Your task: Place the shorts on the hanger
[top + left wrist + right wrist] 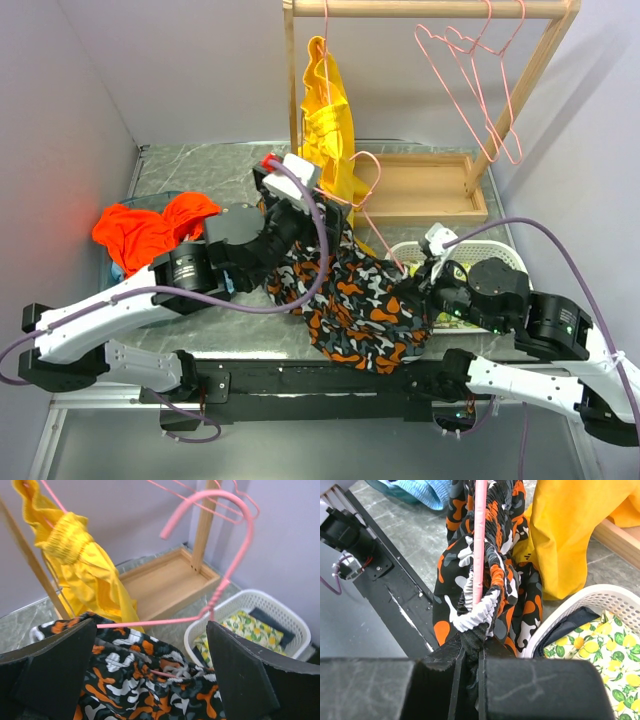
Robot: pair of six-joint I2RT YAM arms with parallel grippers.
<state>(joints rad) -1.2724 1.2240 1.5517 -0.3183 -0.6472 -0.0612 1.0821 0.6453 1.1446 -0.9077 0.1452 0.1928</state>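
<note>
At the bottom centre of the right wrist view, the right gripper (470, 652) is pinching the gathered white waistband of the shorts (455, 610), pads pressed together on the fabric. The hanger (480, 540) wire is running straight up out of that same bunch, touching the elastic; can't tell if the wire itself is in the pinch.

Further in, the left gripper (150, 667) is sitting spread wide and gripping nothing. The shorts are bunching low between its pads, and the hanger's hook is arching across the upper right of that view. In the top view the shorts are hanging in the air at lower centre, between the two arms.

Looks like mid-threading: the waistband is going onto the wire, not yet seated. Next move, I'd say: left closing on the hook or bar to steady it while right is drawing fabric along.

Behind, a yellow garment (328, 120) is hanging from the wooden rack (420, 9), upper centre.
</note>
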